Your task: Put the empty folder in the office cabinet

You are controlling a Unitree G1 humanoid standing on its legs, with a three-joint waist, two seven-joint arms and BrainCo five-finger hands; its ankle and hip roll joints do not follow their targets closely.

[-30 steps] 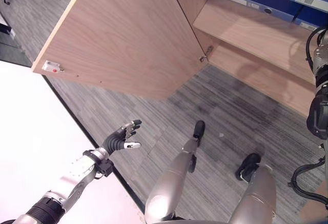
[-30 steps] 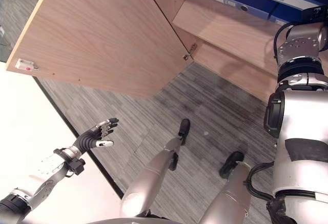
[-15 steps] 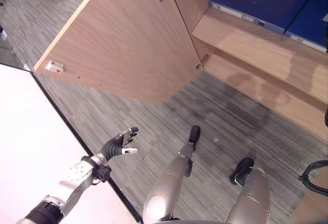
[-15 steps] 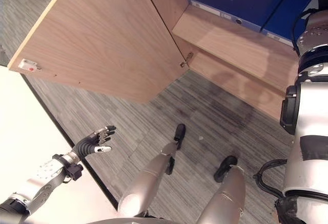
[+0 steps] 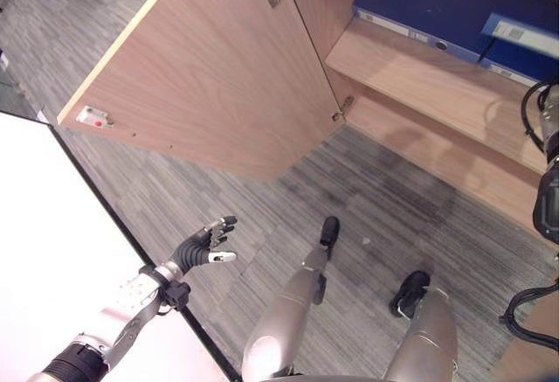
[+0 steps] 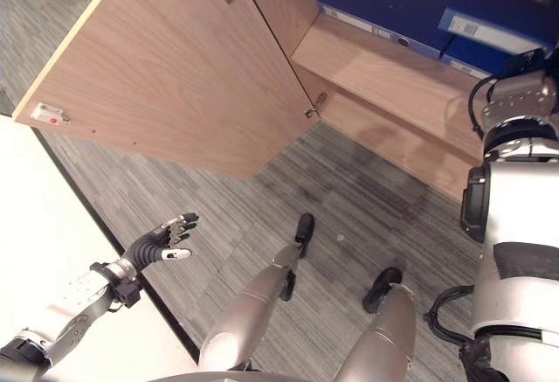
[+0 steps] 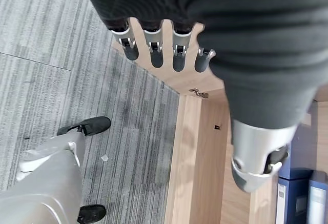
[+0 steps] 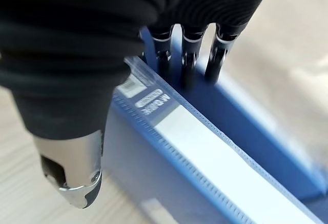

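Since half a second ago, a blue folder (image 6: 489, 32) has come in over the shelf (image 5: 419, 67). My right hand (image 8: 184, 55) pinches its spine; left hand (image 5: 205, 244) hangs spread. Next: slide in, release.

The open door (image 5: 210, 67) juts out at left, walling off that side. Blue folders (image 5: 437, 2) take up the far shelf (image 5: 419, 72); its near strip and the shelf below lie bare.
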